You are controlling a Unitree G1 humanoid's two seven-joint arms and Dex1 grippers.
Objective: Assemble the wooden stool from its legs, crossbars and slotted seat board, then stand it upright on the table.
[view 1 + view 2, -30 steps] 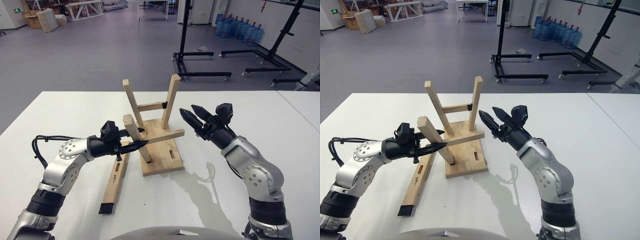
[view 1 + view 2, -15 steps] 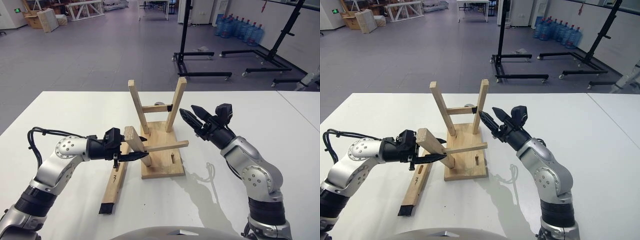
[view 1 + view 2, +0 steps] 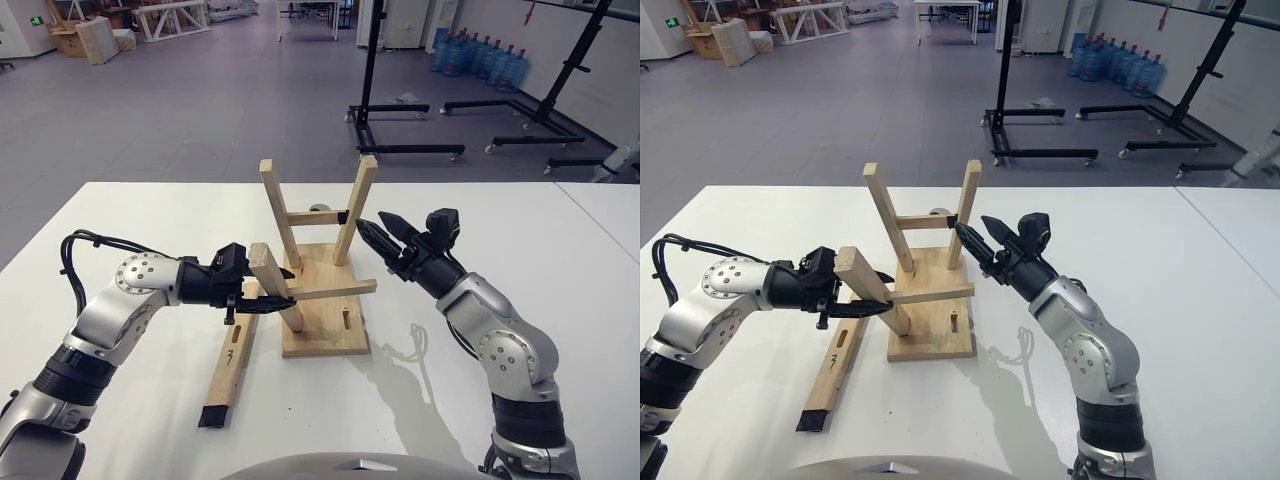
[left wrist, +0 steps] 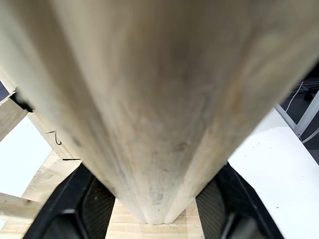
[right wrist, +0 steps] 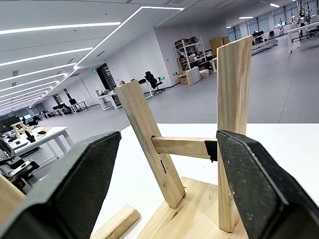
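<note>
Left eye view: left gripper [image 3: 280,300], jaws clamped on a tilted leg [image 3: 268,270] standing on the seat board [image 3: 325,338] flat on the tabletop [image 3: 560,250]; right gripper [image 3: 372,222], jaws apart, beside the far leg [image 3: 355,205]; advisable: square leg to slot before pressing.

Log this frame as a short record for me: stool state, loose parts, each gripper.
Seat board: flat on the white table.
Fitted: far left leg and far right leg stand upright on it, joined by a crossbar.
Left gripper: shut on a tilted third leg, with a second crossbar jutting from it to the right.
Right gripper: open, close beside the far right leg; contact unclear.
Loose: fourth leg lying left of the board.
Stool: unfinished, upside down.
</note>
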